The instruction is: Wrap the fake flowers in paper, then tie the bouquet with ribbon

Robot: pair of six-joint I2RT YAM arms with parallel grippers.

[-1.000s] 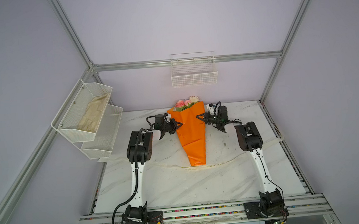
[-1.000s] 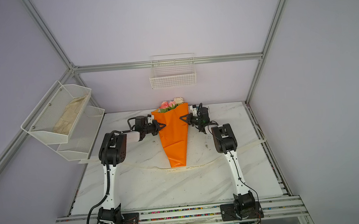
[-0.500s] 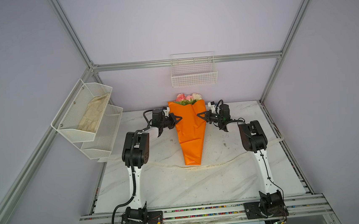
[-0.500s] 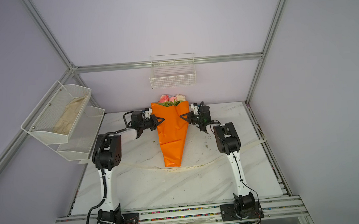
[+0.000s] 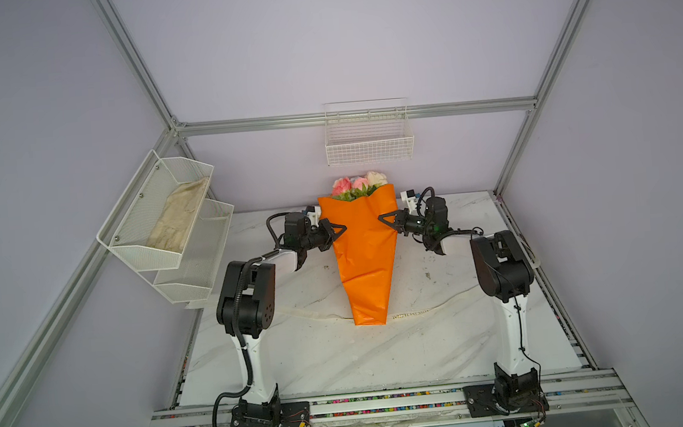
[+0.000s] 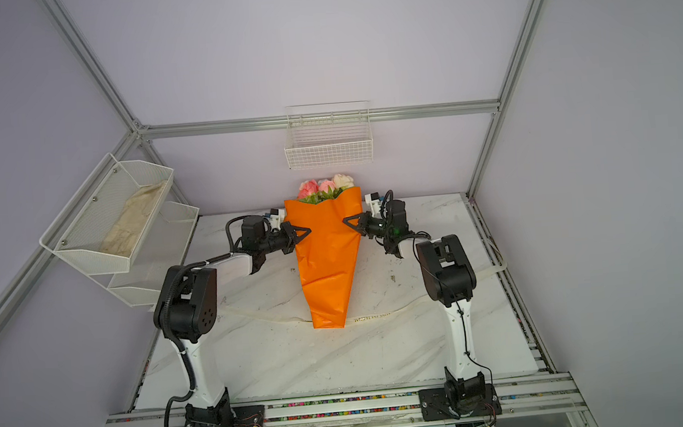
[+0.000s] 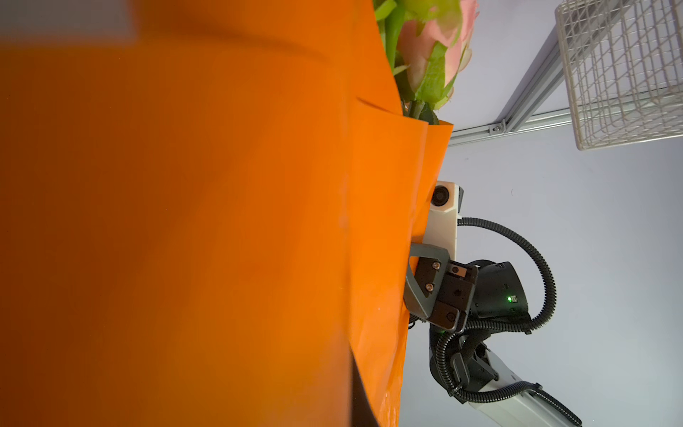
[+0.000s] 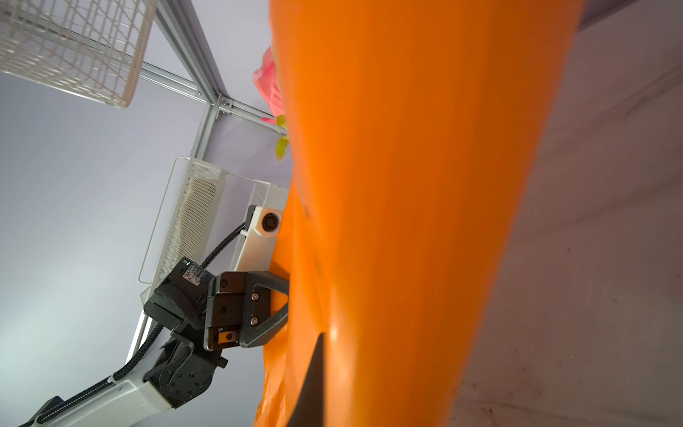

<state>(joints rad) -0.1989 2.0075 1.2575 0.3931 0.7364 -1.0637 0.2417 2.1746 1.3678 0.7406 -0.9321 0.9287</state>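
bouquet (image 5: 366, 258) mid table (image 5: 343, 360), between left gripper (image 5: 343, 227) and right gripper (image 5: 380, 217) | ribbon (image 5: 410, 314) on table at bouquet's near end | basket (image 5: 369, 145) on back wall | cloth (image 5: 178, 221) in left shelf (image 5: 160, 256)

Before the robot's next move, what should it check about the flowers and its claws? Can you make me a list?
1. Left claw pinches the orange wrapping of the bouquet: ok.
2. Right claw pinches the opposite edge: ok.
3. Flowers poke out of the top: ok.
4. Ribbon around the bouquet: not ok, it lies flat on the table.
5. Bottom tip touching the table: cannot tell.
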